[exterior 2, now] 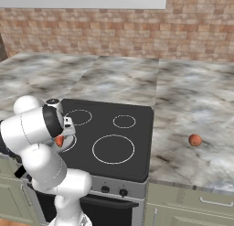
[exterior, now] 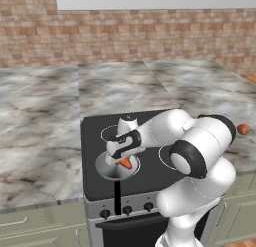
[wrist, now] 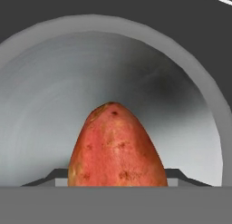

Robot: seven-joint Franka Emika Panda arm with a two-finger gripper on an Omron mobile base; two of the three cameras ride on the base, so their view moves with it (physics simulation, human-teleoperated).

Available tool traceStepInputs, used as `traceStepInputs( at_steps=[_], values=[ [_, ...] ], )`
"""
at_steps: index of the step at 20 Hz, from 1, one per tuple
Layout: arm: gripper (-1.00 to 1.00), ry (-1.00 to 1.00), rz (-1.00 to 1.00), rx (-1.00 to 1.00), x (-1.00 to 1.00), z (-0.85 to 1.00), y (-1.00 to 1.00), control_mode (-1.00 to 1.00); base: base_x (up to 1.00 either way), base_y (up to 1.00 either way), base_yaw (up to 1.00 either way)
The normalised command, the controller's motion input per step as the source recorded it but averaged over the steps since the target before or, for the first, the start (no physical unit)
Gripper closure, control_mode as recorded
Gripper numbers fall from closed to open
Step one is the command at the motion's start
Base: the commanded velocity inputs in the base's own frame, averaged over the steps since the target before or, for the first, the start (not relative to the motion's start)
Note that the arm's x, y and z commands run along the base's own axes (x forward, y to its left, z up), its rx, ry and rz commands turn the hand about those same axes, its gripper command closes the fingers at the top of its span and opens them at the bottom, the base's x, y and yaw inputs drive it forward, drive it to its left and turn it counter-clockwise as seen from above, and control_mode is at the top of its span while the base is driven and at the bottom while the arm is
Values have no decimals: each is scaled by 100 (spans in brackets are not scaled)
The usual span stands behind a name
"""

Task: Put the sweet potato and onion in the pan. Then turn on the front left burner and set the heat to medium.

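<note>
Clearly, one sweet potato [wrist: 117, 148], orange-red with dark specks, sits between the gripper's [exterior: 123, 158] two dark fingertips [wrist: 54, 175], which are closed on its sides. Its tapered end points toward the inside of the pan [wrist: 54, 96]. From the left base view, the tuber hangs at the gripper just over the pan's bowl; whether it touches the metal cannot be told. In the right base view, just a small red piece of it peeks out beside the arm's wrist.

One round silver pan rests at the front left of the black glass stovetop [exterior: 95, 141], its thin black handle [exterior: 117, 196] reaching toward the front edge. The pan covers the front left burner, so that ring can only partly be made out. Three other white-outlined rings are countable in the right base view.

One onion [exterior 2: 195, 140], a small reddish-brown ball, lies on the marble counter [exterior 2: 192, 110] to the right of the stove, well apart from the pan. In the left base view it is in full view, just right of the arm.

Three dark knobs [exterior: 127, 209] are visible on the stove's front panel in the left base view; the arm cuts off the rest.
</note>
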Motion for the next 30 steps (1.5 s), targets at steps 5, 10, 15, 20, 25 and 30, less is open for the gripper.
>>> traceStepInputs(
  at_steps=[5,10,15,20,25,30],
  values=[
    [100,0,0,0,0,0,0,-100,0,0,0],
    [-100,0,0,0,0,0,0,-100,0,0,0],
    [-100,0,0,0,0,0,0,-100,0,0,0],
    [-100,1,0,0,0,1,0,-100,0,0,0],
    [-100,0,0,0,-2,36,-8,-100,0,0,0],
    [-100,0,0,1,-9,61,-42,-100,0,0,0]
  ],
)
